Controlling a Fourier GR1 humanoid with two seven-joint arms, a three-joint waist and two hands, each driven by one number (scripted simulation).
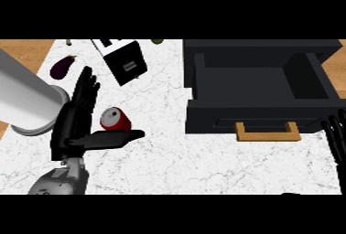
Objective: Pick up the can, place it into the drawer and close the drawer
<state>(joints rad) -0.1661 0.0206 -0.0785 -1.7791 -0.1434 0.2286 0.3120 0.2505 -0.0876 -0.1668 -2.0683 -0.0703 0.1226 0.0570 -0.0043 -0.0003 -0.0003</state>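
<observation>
A white, grey-veined marble desk fills most of the head view, with bare wood floor showing past its upper corners.

The left hand comes up from the lower left on a grey forearm, its palm edge-on to the desk, the fingers straight and pointing away from the robot, the thumb stuck out sideways to the right. It grips nothing. The red can stands upright in the crook between those fingers and the thumb, its silver end turned up; whether the hand actually touches it is hard to tell. The right hand shows only as a few black fingers at the right edge, pointing upward and fairly straight, its palm cut off by the frame.

The black drawer stands pulled open at the upper right, a boxy matte shell with a hollow inside and a squared wooden handle on its front face. A smooth white cylinder slants in from the left edge, partly out of frame. A purple eggplant lies near the far left, and beside it a black-and-white toaster-like box, tilted. A small green thing at the far edge is too cut off to name.
</observation>
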